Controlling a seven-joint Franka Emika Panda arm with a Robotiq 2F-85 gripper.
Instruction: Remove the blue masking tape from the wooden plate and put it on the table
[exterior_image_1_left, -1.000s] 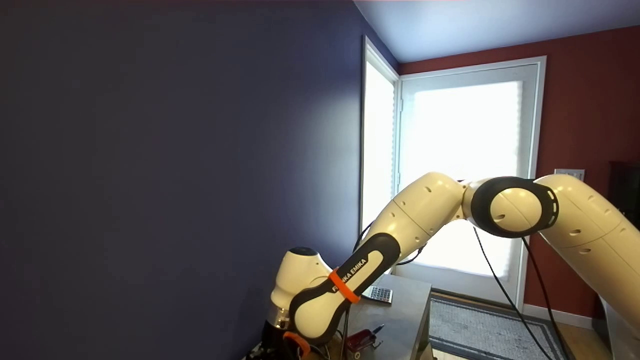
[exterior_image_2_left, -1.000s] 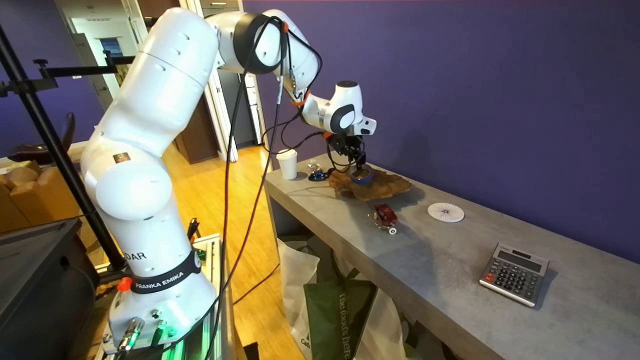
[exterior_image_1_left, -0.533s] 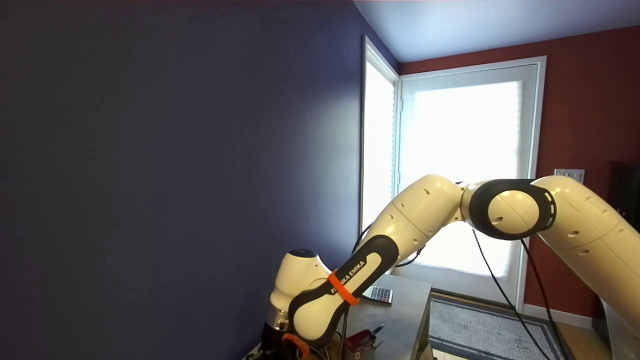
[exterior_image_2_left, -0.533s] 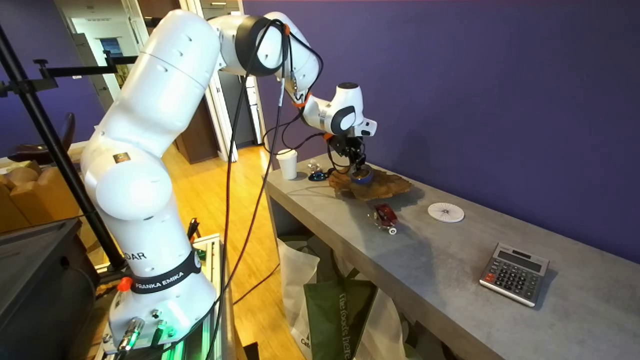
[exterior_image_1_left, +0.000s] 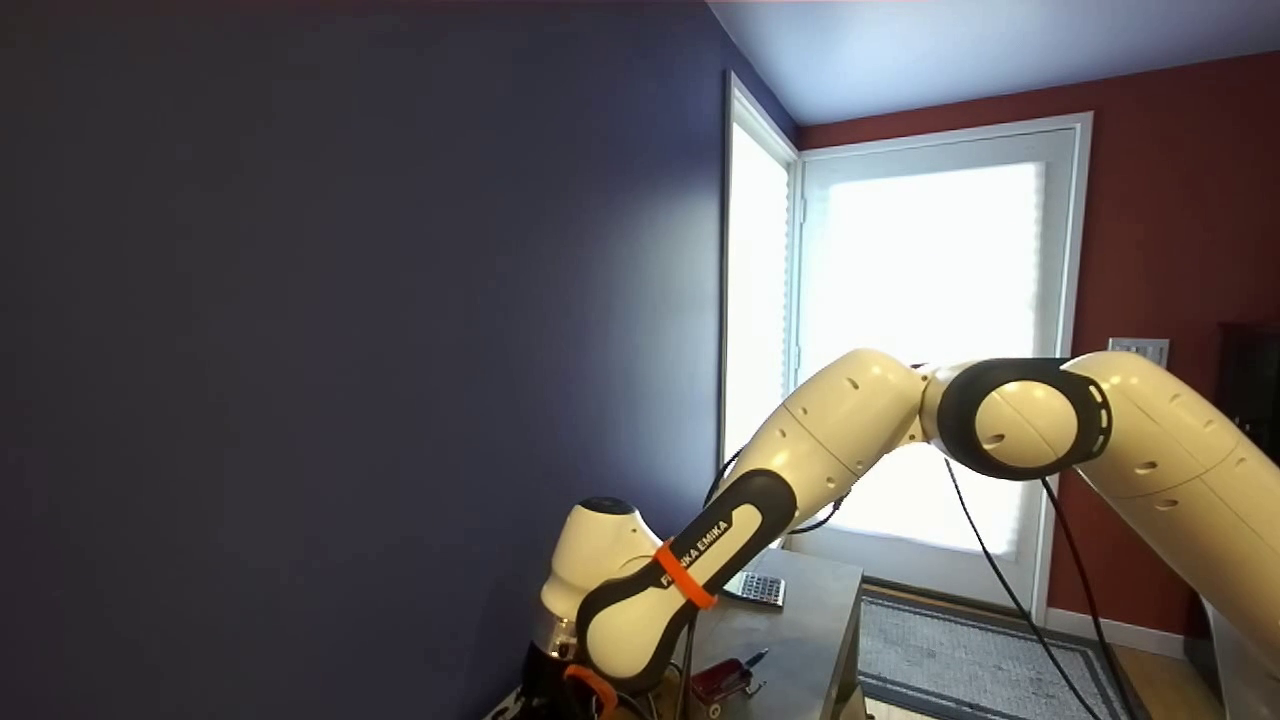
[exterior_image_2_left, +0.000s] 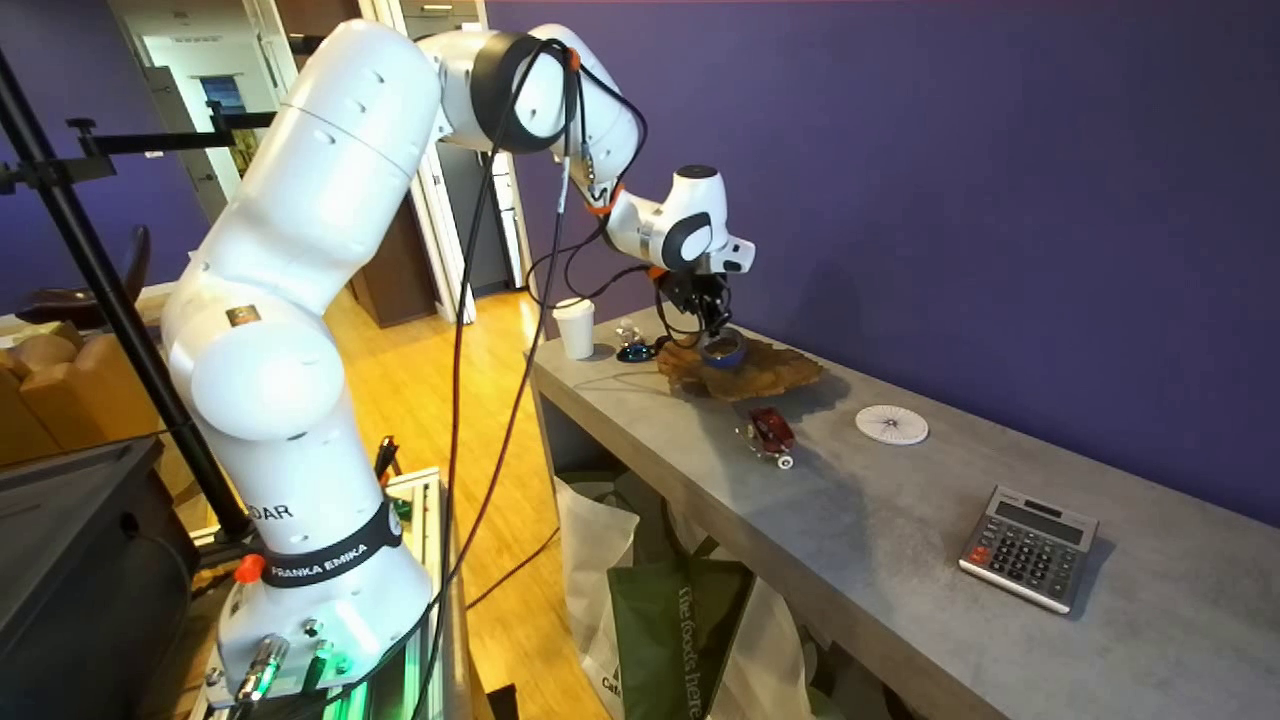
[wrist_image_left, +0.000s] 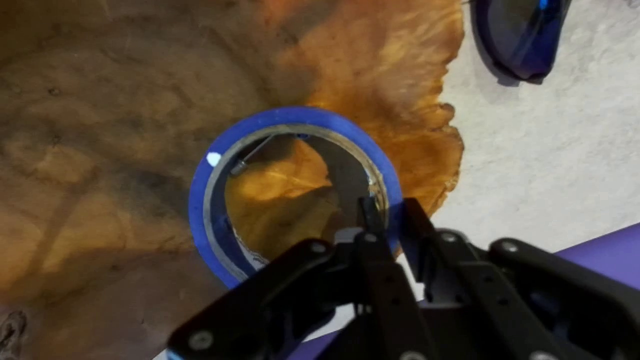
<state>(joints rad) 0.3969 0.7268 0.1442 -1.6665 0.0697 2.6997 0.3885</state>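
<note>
Clamping the claw (wrist_image_left: 389, 205) across one side of the blue masking tape (wrist_image_left: 295, 115), reaching inside the loop and outside it, seemingly touching on both faces. Probably readying for a lift, yet gripping well off-centre, so risking a tilt or twist of the tape in the hold. Risking a slip too, from a bite possibly too shallow, without showing its depth clearly.

Holding the tape on or barely above the wooden plate (wrist_image_left: 125, 150), without revealing any sure gap between. Possibly snagging on the ragged rim, or dragging the plate along, from moving sideways too low.

Just past that rim, finding sunglasses (wrist_image_left: 522, 40) lying on the surface (wrist_image_left: 540, 165), inviting a knock from a set-down on that side. Risking a bounce or roll as well, from letting go too high.

Near the plate too, coming upon a red wheeled toy (exterior_image_2_left: 771, 430), possibly rolling away at a bump. Farther along, meeting a white disc (exterior_image_2_left: 891, 424), likely leaving the tape tilted after a careless landing. Well apart, showing a calculator (exterior_image_2_left: 1028, 548), threatening trouble only on a long carry.
</note>
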